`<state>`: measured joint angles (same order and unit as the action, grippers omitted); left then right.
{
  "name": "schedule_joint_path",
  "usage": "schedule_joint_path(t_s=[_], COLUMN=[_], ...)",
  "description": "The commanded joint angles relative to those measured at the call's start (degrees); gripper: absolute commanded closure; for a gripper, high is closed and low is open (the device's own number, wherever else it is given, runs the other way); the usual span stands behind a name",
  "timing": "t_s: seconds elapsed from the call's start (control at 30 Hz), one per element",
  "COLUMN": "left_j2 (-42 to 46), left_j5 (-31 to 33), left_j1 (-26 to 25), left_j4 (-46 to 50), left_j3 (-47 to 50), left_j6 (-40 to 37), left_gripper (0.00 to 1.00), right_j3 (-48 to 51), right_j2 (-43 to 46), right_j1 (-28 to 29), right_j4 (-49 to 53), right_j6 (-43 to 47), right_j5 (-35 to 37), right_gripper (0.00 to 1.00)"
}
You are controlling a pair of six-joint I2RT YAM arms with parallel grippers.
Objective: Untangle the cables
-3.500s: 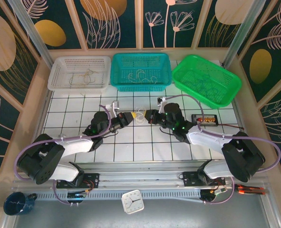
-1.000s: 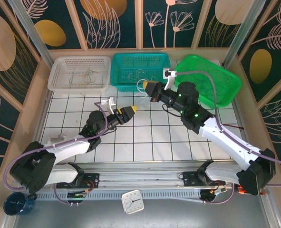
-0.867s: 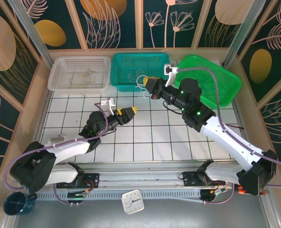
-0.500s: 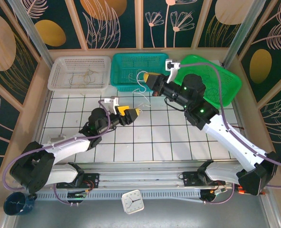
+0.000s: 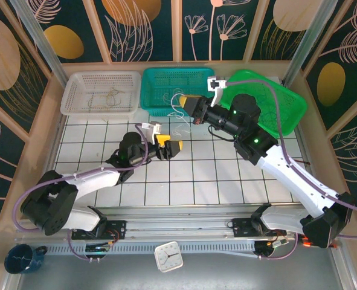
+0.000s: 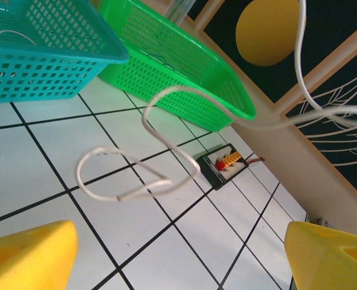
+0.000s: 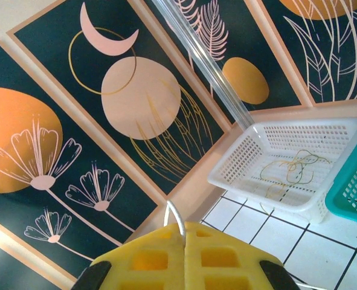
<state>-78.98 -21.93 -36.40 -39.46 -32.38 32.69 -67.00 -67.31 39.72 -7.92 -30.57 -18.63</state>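
Note:
A whitish cable (image 7: 176, 212) is pinched between the shut yellow pads of my right gripper (image 7: 184, 235), which is raised over the front edge of the teal basket (image 5: 178, 90). The cable hangs down in loose loops (image 6: 153, 184) above the tiled table. My left gripper (image 5: 169, 147) sits lower, just below and left of the dangling end. Its yellow fingers (image 6: 27, 254) are spread wide, with nothing between them and the cable ahead of them, untouched. Tan-yellow cables (image 7: 293, 166) lie in the white basket (image 5: 99, 92). More whitish cables lie in the teal basket.
A green basket (image 5: 269, 99) stands at the back right, partly under the right arm. A small black board with red and yellow connectors (image 6: 226, 164) lies on the tiles to the right. A clock (image 5: 168, 255) and a mug (image 5: 21, 258) sit beyond the near rail.
The left gripper has opened and shifted slightly right, toward the hanging cable. The right gripper has lifted the cable much higher, toward the teal basket.

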Motion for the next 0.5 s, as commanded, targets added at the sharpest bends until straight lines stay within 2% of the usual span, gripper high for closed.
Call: schedule_joint_path(t_s=[0.0,0.33,0.4,0.47], left_j2=[-0.76,-2.46,-3.5,-4.35], left_j5=[-1.01,-0.02,-0.84,-1.92], left_j1=[0.01,0.01,0.0,0.02], left_j4=[0.33,1.41,1.09,-0.11], left_j3=[-2.49,-4.26,-4.66,-4.51], left_j6=[-2.44,-4.04,-3.99,-3.36], left_gripper=[0.13,0.15,0.22,0.35], right_j3=[-1.82,-1.68,-1.86,-2.26], right_j2=[0.06,0.73,0.99,1.09], right_j1=[-0.02,0.2,0.35,0.25], right_j4=[-2.32,-3.24,-3.33,-2.99], right_j6=[-0.81,-1.91,-1.87,-1.22], right_j5=[-1.41,-2.19,-2.04,-1.15], right_gripper=[1.0,1.0,1.0,1.0])
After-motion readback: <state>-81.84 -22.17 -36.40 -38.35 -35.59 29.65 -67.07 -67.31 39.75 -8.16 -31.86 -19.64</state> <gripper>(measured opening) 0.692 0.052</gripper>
